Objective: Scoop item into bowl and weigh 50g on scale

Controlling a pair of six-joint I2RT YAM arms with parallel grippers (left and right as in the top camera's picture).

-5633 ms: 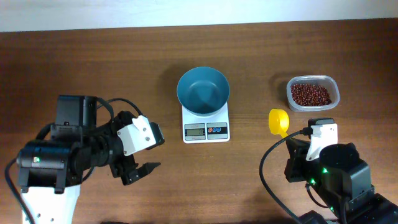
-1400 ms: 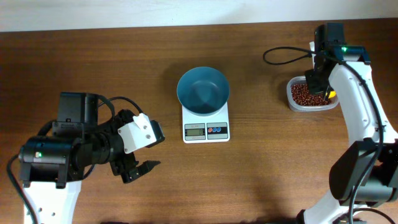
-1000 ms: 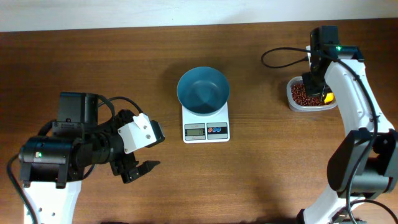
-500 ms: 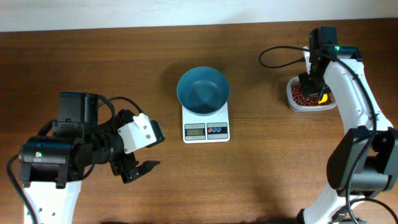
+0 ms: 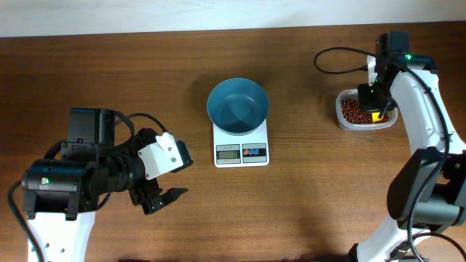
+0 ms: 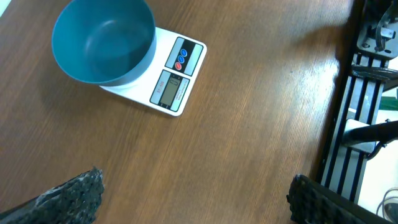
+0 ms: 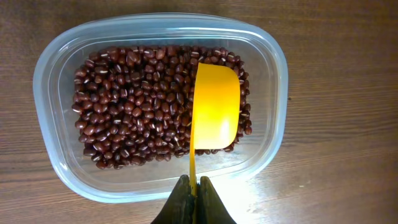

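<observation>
The dark red-brown beans (image 5: 357,110) (image 7: 134,106) lie in a clear plastic tub (image 5: 366,124) (image 7: 53,162) at the right. My right gripper (image 5: 376,97) (image 7: 194,186) is shut on the thin handle of a yellow scoop (image 7: 214,106), whose cup is turned on its side among the beans. The teal-blue bowl (image 5: 237,106) (image 6: 102,40) stands empty on the white scale (image 5: 241,151) (image 6: 177,78) in the middle. My left gripper (image 5: 166,198) (image 6: 193,199) is open and empty, hovering over bare table left of the scale.
The table's far edge meets a white wall at the top. A black metal frame (image 6: 367,106) shows at the right of the left wrist view. The right arm's cable (image 5: 338,62) loops above the tub.
My right gripper moved from the table front to the tub with the scoop. In the last half second it shifted slightly right over the beans. The left arm has not moved.
</observation>
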